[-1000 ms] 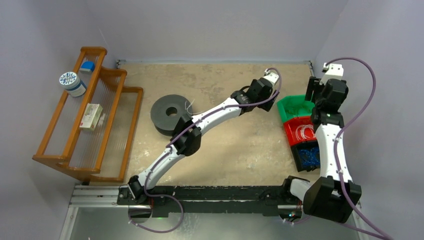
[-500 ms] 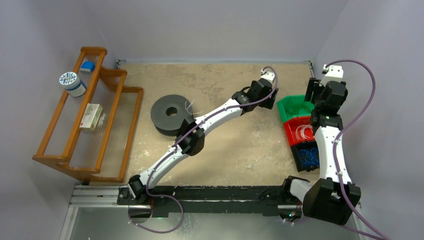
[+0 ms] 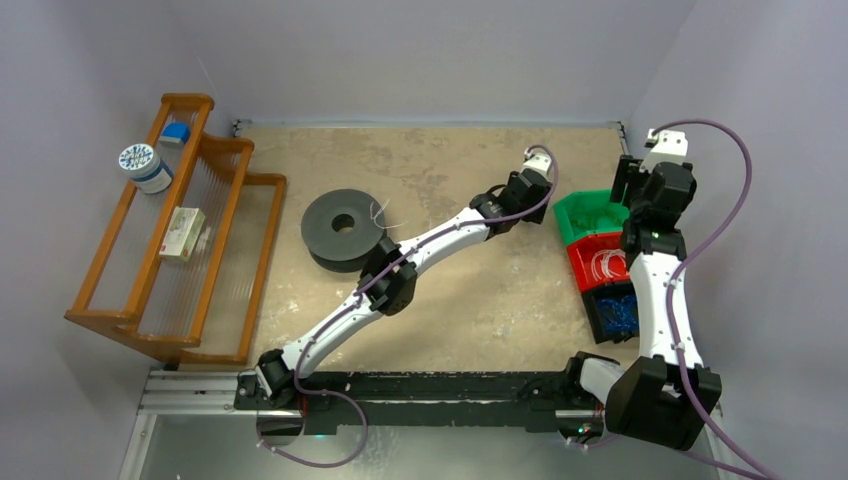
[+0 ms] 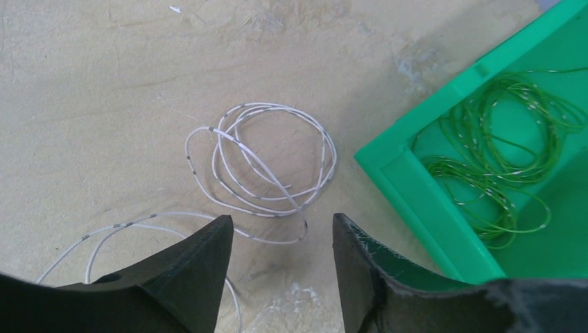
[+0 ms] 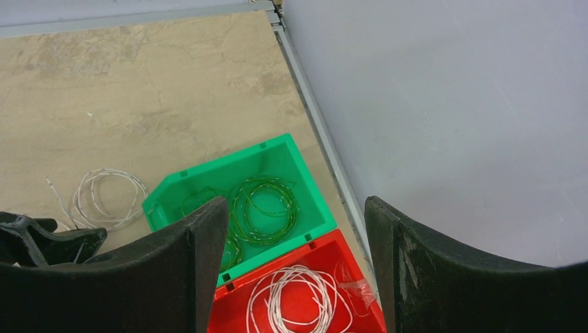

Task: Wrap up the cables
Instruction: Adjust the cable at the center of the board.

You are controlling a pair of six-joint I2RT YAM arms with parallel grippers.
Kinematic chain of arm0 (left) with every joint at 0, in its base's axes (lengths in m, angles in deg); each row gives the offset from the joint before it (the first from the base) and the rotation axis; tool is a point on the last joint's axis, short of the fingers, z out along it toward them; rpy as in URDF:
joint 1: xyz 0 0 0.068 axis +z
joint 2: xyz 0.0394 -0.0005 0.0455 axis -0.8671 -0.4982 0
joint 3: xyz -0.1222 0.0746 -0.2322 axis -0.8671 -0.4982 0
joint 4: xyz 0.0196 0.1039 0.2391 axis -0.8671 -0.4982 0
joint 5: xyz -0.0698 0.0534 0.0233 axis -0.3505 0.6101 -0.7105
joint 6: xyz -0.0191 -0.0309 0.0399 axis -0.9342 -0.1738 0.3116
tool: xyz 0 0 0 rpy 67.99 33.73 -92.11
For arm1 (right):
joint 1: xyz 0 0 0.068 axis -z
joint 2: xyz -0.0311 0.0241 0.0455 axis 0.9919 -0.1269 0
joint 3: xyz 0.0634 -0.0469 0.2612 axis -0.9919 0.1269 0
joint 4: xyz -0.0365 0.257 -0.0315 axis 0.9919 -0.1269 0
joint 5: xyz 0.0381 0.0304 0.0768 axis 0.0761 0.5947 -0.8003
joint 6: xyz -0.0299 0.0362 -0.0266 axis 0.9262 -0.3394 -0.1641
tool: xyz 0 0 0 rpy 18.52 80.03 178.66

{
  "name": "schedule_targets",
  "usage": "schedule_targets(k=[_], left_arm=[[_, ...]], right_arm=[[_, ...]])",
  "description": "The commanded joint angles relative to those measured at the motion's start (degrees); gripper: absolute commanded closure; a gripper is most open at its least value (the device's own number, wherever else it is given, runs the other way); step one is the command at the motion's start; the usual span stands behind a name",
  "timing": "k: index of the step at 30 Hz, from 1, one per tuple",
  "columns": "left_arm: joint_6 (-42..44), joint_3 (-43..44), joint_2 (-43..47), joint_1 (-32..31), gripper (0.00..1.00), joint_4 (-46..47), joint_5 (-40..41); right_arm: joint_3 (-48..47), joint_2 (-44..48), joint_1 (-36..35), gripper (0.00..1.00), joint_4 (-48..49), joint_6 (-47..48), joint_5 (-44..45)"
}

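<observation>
A thin whitish cable [image 4: 263, 159] lies in loose loops on the tan table, just left of the green bin [image 4: 409, 194]; one strand trails off to the lower left. My left gripper [image 4: 281, 229] hangs open right over the cable's near end, with nothing between its fingers. The same cable [image 5: 104, 198] shows in the right wrist view. My right gripper [image 5: 296, 208] is open and empty, high above the bins. More whitish cable [image 5: 298, 298] is coiled in the red bin [image 5: 347, 243]. In the top view the left gripper [image 3: 542, 200] sits beside the green bin [image 3: 575, 215].
The green bin holds green wire [image 4: 499, 152]. A black bin [image 3: 612, 312] with blue wire sits nearest the arms. A black spool [image 3: 343, 228] stands mid-table and a wooden rack [image 3: 180, 240] at the left. The side wall runs close behind the bins.
The left arm's wrist has shifted slightly toward the near side and lower, beside the green bin. The right arm has barely moved.
</observation>
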Motion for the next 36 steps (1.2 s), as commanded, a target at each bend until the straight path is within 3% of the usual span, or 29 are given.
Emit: schedule_targets(k=[1, 15, 20, 26, 36], left_arm=[[2.25, 4.21, -0.49, -0.5, 0.49, 4.42, 3.85], [6.29, 4.09, -0.05, -1.03, 1.0, 6.94, 8.93], [7.81, 0.29, 5.83, -0.27, 1.0, 5.82, 12.97], [5.54, -7.21, 18.79, 3.15, 1.0, 2.59, 11.23], [6.17, -15.12, 35.2, 6.32, 1.0, 2.56, 9.77]], right_arm=[[0.41, 0.74, 0.4, 0.26, 2.39, -0.67, -1.16], [0.63, 0.4, 0.41, 0.27, 2.05, -0.26, -5.45], [0.3, 0.27, 0.38, 0.28, 1.82, 1.41, -8.88], [-2.63, -1.33, 0.27, 0.28, -0.58, 1.26, -22.79], [-11.73, -15.47, -1.18, 0.2, -3.81, -5.86, -42.59]])
